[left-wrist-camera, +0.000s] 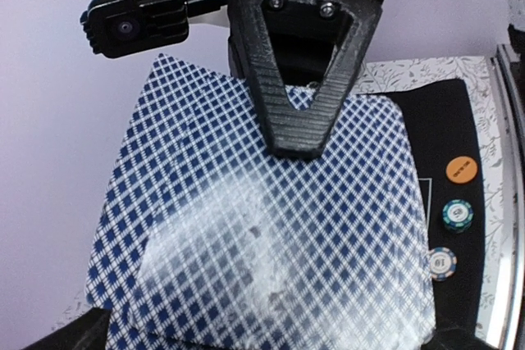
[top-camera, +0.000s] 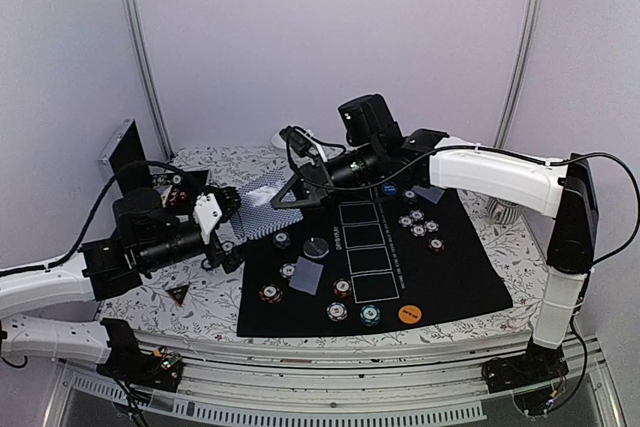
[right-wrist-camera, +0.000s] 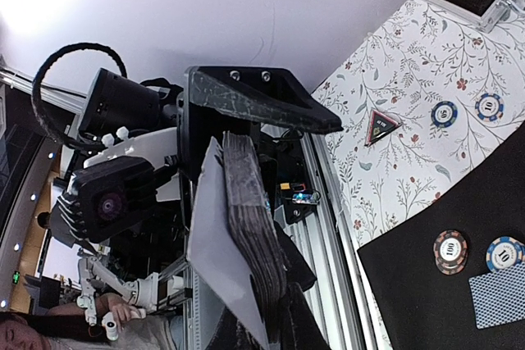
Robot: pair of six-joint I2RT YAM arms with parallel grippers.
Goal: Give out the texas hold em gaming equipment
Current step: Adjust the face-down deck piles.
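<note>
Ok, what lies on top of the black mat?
Striped poker chips, two face-down cards, an orange disc and a black disc. The right arm hides part of the far edge of the mat, so anything behind the arm is unseen.

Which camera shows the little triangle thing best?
The right wrist view: the black-red triangle marker lies clear on the flowery cloth. The top view shows it tiny. The left wrist view misses it; playing cards fill it.
</note>
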